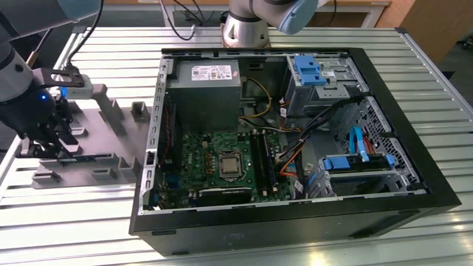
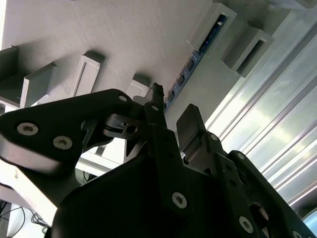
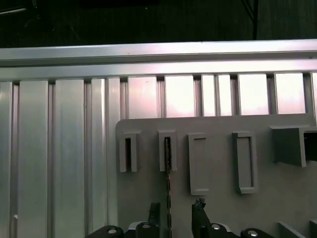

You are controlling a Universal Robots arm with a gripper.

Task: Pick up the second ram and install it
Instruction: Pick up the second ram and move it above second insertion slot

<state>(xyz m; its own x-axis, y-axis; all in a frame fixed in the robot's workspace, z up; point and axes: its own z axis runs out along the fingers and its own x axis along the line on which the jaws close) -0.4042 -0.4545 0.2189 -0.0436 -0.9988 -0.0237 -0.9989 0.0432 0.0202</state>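
Claw [image 3: 177,209]: one, mine; part open, pinching nothing, black metal links with bolt heads.
Fingers [image 3: 199,207]: two, dark and narrow, one on each side of the stick; in the first wrist view a gap shows on both sides.
Second ram [image 3: 168,191]: one, between my fingertips, standing on its long edge in the tray. It is a thin blue board [image 2: 198,49] with a row of dark chips, too small to count.
Holder tray [image 3: 223,208]: one, directly under the claw; matte grey plastic, flat base.
Slotted posts [image 3: 243,161]: four in a row beyond my fingertips, rectangular and hollow; the stick's far end sits in the second [image 3: 167,148].
Table [image 3: 59,148]: one, ribbed bright aluminium slats, beneath the tray.
Computer case [image 1: 296,221]: one, black, open-sided, well apart from the claw.
Motherboard [image 1: 214,149]: one, green, inside the case.
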